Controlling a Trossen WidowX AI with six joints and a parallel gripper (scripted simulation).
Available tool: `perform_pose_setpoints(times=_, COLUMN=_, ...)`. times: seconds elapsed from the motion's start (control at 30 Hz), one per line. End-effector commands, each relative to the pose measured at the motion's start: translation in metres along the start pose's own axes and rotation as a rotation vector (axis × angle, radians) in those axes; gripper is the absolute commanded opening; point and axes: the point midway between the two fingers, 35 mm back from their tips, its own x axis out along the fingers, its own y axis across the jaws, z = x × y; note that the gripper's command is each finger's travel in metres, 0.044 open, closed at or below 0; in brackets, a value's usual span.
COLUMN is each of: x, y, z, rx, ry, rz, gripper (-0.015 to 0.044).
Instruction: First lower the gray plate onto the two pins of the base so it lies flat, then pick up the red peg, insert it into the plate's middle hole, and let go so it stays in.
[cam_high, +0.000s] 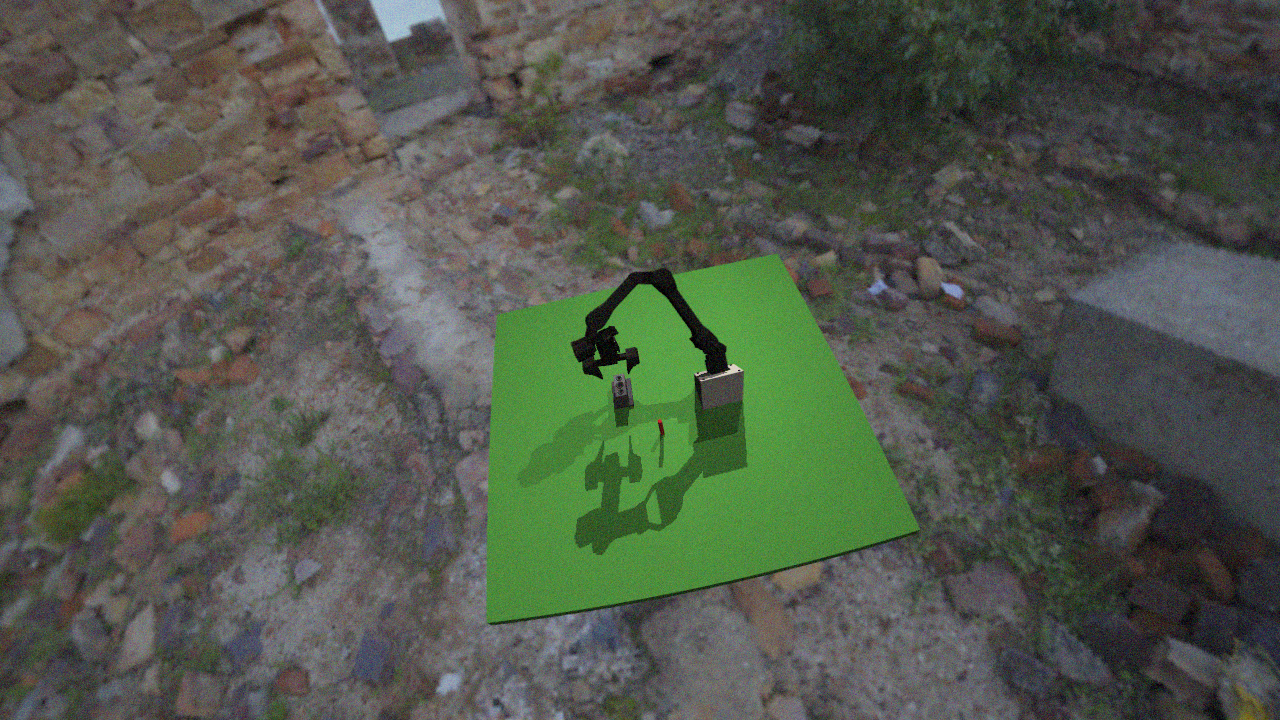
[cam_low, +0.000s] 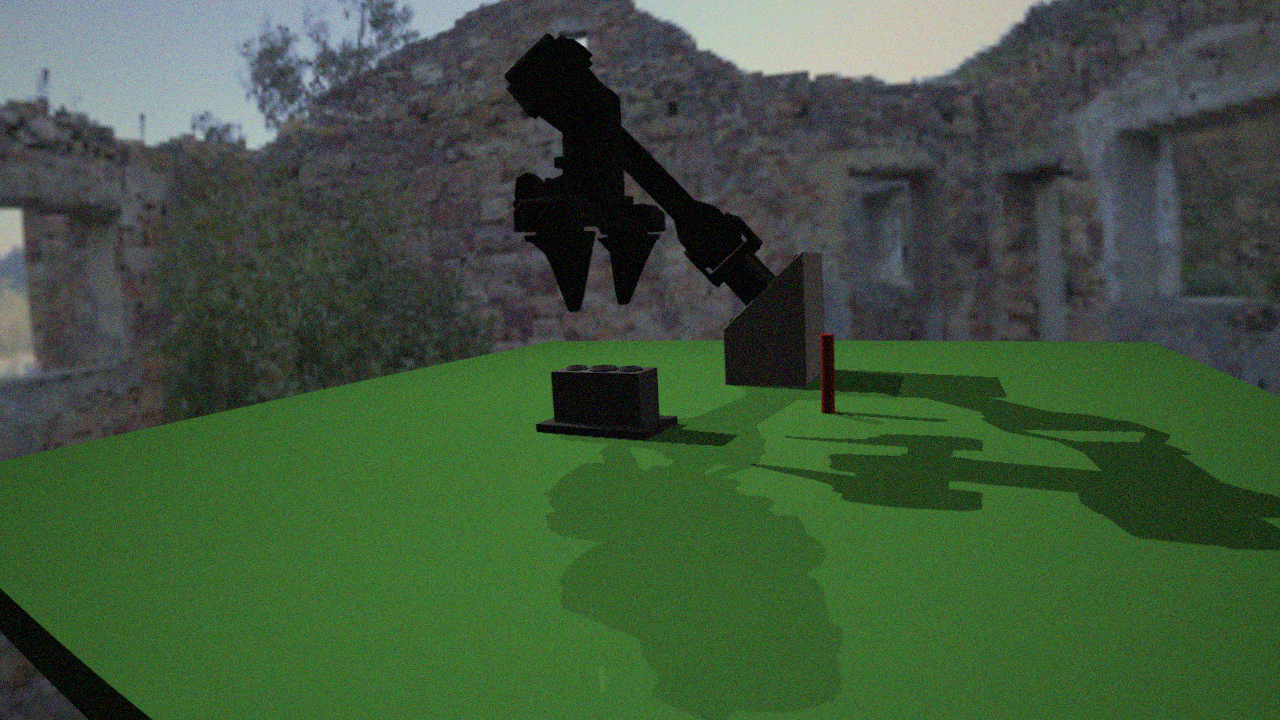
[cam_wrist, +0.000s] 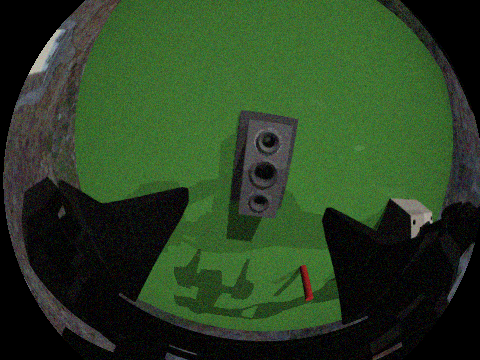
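Note:
The gray plate (cam_high: 622, 394) (cam_low: 605, 399) (cam_wrist: 275, 193) is a block with three holes in a row in its top. It sits level on the thin dark base (cam_low: 666, 421) (cam_wrist: 270, 116), with no gap seen in the exterior view; the pins are hidden below it. The red peg (cam_high: 661, 428) (cam_low: 827, 374) (cam_wrist: 306, 283) stands upright on the green table, apart from the plate, on the arm-mount side. My gripper (cam_high: 614, 371) (cam_low: 598, 306) (cam_wrist: 258, 206) is wide open and empty, pointing down well above the plate.
The arm's mount block (cam_high: 720, 389) (cam_low: 774, 335) (cam_wrist: 417, 214) stands behind the peg in the exterior view. Shadows of the arm lie on the green table top (cam_high: 760, 510) (cam_low: 313, 537). The table's edge (cam_high: 702, 582) shows in the top view.

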Motion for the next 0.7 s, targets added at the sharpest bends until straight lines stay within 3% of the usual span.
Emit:
perform_pose_setpoints(times=0.0, x=-0.024, y=-0.001, z=0.001, rx=0.009, ry=0.003, rz=0.001, gripper=0.0440)
perform_pose_setpoints(times=0.27, x=-0.026, y=-0.003, z=-0.012, rx=-0.026, ry=0.010, rz=0.004, gripper=0.0440)
perform_pose_setpoints(times=0.67, x=-0.029, y=-0.111, z=-0.186, rx=-0.509, ry=0.020, rz=0.002, gripper=0.0440)
